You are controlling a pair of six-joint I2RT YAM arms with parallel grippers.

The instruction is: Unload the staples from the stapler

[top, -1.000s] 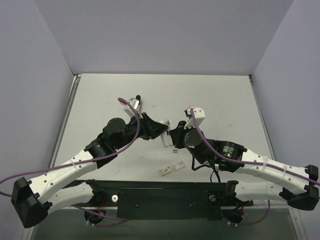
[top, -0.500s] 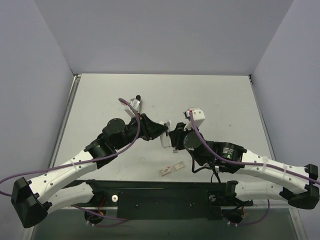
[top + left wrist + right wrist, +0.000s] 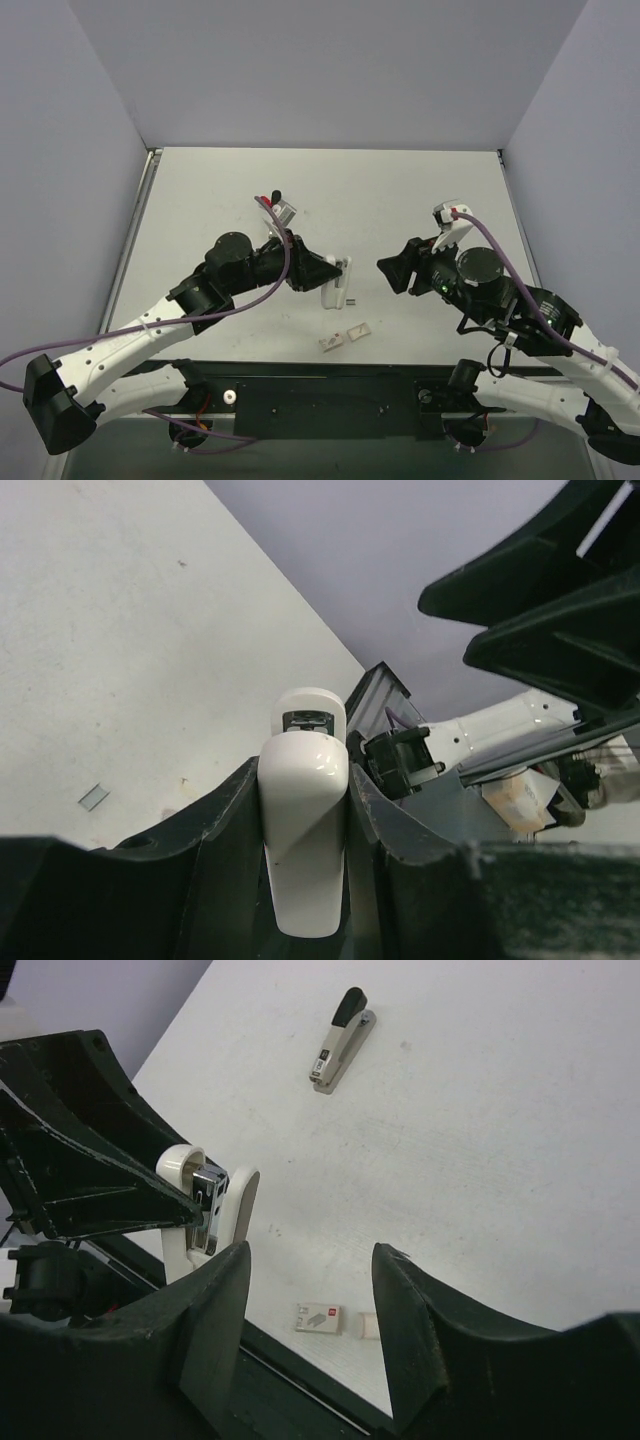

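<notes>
So the stapler (image 3: 332, 291) is pinched in my left claw (image 3: 330, 275) right now. In the left wrist view its white body (image 3: 303, 830) sits snug between the two black fingers (image 3: 225, 820), which are closed onto its sides, and its rounded end pokes out past the tips. From the right wrist cam it looks roughly upright (image 3: 222, 1210), with the metal channel showing between the white parts. Can't tell if its lower end touches the surface (image 3: 420, 190). The staples (image 3: 351, 299) are a tiny dark strip lying on the surface just beside the stapler, not held by anything. My right claw (image 3: 312, 1260) is well off to the right of all that, with the fingers spread wide and nothing between them. A bit nearer the arm bases there are two small white rectangular tiles (image 3: 345, 335), side by side, and one has a reddish mark (image 3: 318, 1318). Further back on the surface lies a second stapler (image 3: 340, 1038), grey with a black top.
</notes>
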